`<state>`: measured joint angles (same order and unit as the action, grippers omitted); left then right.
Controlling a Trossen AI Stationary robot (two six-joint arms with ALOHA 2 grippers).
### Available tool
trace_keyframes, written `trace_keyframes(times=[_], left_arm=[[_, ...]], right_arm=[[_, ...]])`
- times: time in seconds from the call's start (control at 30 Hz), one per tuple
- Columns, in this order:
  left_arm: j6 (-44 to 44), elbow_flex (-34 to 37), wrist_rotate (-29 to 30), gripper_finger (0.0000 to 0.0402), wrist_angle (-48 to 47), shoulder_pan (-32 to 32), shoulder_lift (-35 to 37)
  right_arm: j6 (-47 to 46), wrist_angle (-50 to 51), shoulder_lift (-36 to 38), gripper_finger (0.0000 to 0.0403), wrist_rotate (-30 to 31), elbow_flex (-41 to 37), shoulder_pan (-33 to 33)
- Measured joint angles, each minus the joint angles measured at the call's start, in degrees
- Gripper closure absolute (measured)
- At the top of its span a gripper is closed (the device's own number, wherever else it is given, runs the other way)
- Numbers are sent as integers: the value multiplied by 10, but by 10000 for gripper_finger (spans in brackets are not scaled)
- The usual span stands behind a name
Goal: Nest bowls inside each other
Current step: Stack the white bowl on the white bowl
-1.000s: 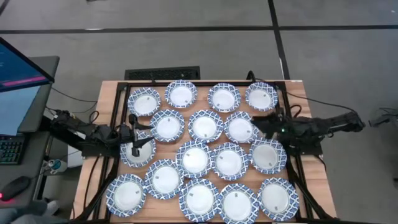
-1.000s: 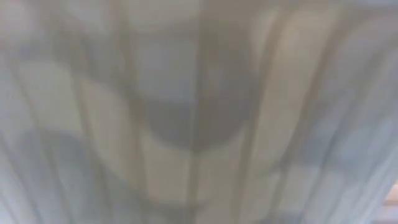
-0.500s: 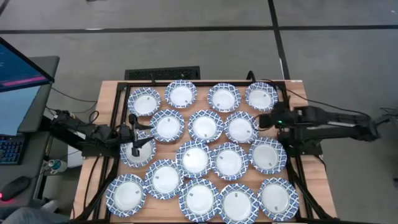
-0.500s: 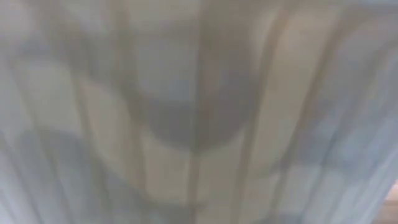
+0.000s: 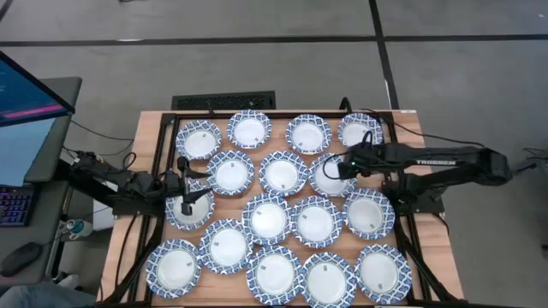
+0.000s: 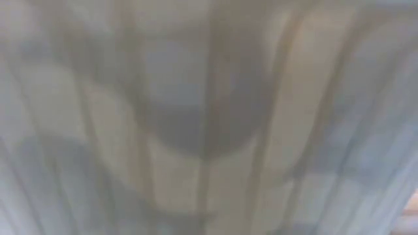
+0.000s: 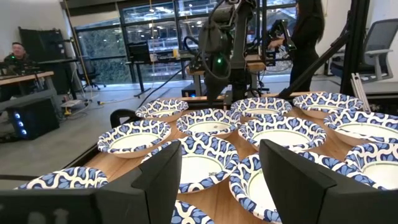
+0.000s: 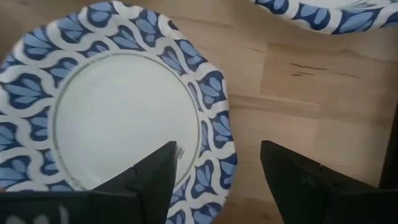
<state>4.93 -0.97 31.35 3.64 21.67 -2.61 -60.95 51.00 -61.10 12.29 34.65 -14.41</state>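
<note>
The right claw (image 5: pixel 341 165) hangs released, its two dark fingers (image 8: pixel 155 180) spread wide and holding nothing, over the right rim of a small round shallow bowl with a white inside and a blue-and-white lattice rim (image 5: pixel 329 175) in the second row from the far edge. Seen from the wrist, that bowl (image 8: pixel 118 106) lies flat on the pale wooden tabletop (image 8: pixel 292 93), with its patterned rim between the fingers' tips. The left claw (image 5: pixel 185 171) is also released, fingers (image 7: pixel 165 177) apart and empty, well above a matching bowl (image 5: pixel 189 208) at the left side. Sixteen such bowls (image 5: pixel 267 217) lie singly in four staggered rows across the tabletop (image 5: pixel 428 248), rims touching or just beside one another, none nested. The low view is filled by a pale blur.
</note>
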Motion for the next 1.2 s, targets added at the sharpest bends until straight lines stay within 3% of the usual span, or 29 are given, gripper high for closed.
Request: trace_keyframes(times=[0.4,0.7,0.87,1.2], left_arm=[[0,0,0,193,0,0,0],[0,0,0,193,0,0,0],[0,0,0,193,0,0,0],[0,0,0,193,0,0,0]], right_arm=[[-5,-96,-38,147,-20,-74,-20],[-5,-104,-38,159,-14,-78,-22],[-5,-104,-38,215,13,-78,-22],[15,-141,-38,383,10,-76,-22]])
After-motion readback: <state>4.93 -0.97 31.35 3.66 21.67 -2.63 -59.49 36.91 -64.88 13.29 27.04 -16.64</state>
